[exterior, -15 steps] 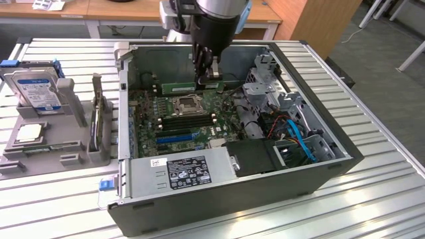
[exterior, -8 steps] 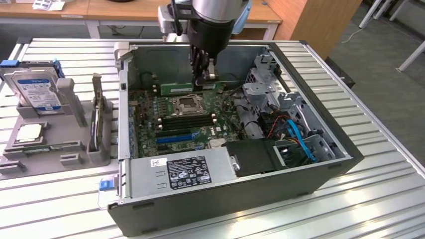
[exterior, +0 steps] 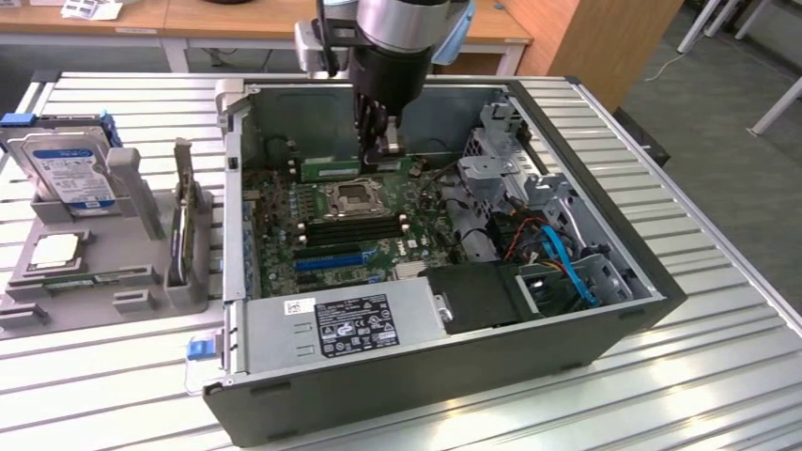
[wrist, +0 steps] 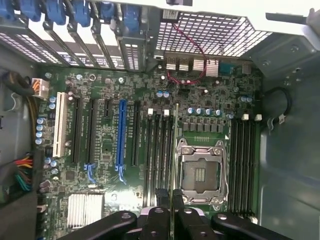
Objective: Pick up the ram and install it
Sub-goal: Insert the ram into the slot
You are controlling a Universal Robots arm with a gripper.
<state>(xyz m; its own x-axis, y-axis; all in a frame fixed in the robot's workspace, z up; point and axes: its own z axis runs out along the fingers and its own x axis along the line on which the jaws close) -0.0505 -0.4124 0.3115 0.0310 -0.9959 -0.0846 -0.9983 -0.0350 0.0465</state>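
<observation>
The ram (exterior: pixel 336 172) is a narrow green stick with a white label. It hangs inside the open computer case, above the far part of the motherboard, and my gripper (exterior: pixel 386 150) is shut on its upper edge. In the wrist view the ram (wrist: pixel 174 150) appears edge-on as a thin line between my black fingers (wrist: pixel 162 199), with the gripper (wrist: pixel 170 200) closed on it. The stick lies over the bank of black memory slots (wrist: pixel 159 150), right beside the empty processor socket (wrist: pixel 200 172). A second bank of memory slots (wrist: pixel 245 160) lies on the socket's other side.
The case walls (exterior: pixel 239 188) surround the motherboard. A drive cage and cables (exterior: pixel 539 235) fill the exterior view's right, and the power supply (exterior: pixel 351 324) sits in front. A grey fixture (exterior: pixel 138 272) at the exterior view's left holds a hard drive (exterior: pixel 69 174) and a processor chip (exterior: pixel 53 251).
</observation>
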